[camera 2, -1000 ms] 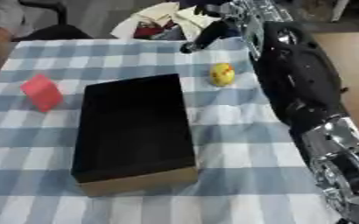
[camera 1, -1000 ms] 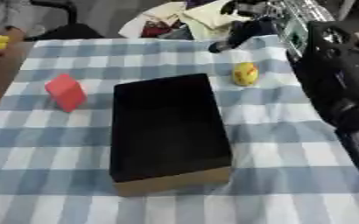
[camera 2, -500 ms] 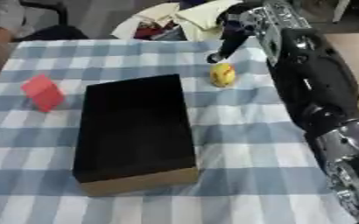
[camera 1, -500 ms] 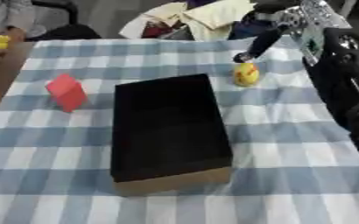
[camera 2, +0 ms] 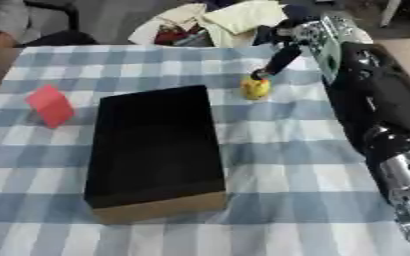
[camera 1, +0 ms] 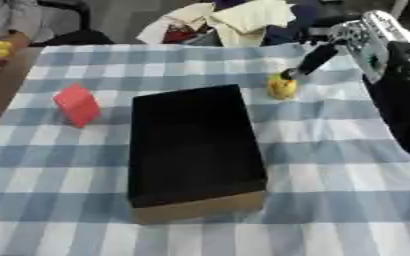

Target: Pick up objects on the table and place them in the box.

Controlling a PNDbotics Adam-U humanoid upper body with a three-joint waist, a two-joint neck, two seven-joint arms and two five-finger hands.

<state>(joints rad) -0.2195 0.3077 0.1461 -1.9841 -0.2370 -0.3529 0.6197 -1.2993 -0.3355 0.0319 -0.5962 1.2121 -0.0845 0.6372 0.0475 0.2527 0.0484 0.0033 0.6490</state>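
Yellow object (camera 1: 283,88), small and rounded, on checked cloth (camera 1: 331,150).

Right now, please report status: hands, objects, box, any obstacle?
Right hand open, fingertip reaching down at the yellow object. Left hand not in view. Red block on cloth, left of the black box; box holds nothing visible. Path to box clear.

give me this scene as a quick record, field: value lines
surface: table with blue and white checked cloth
box: black, open top, mid-table
yellow object: small, right of the box's far end, on the cloth
red block: left of the box, on the cloth
right hand: reaching in from upper right, a finger pointing down onto the top of the yellow object
left hand: not in view
in box: nothing visible
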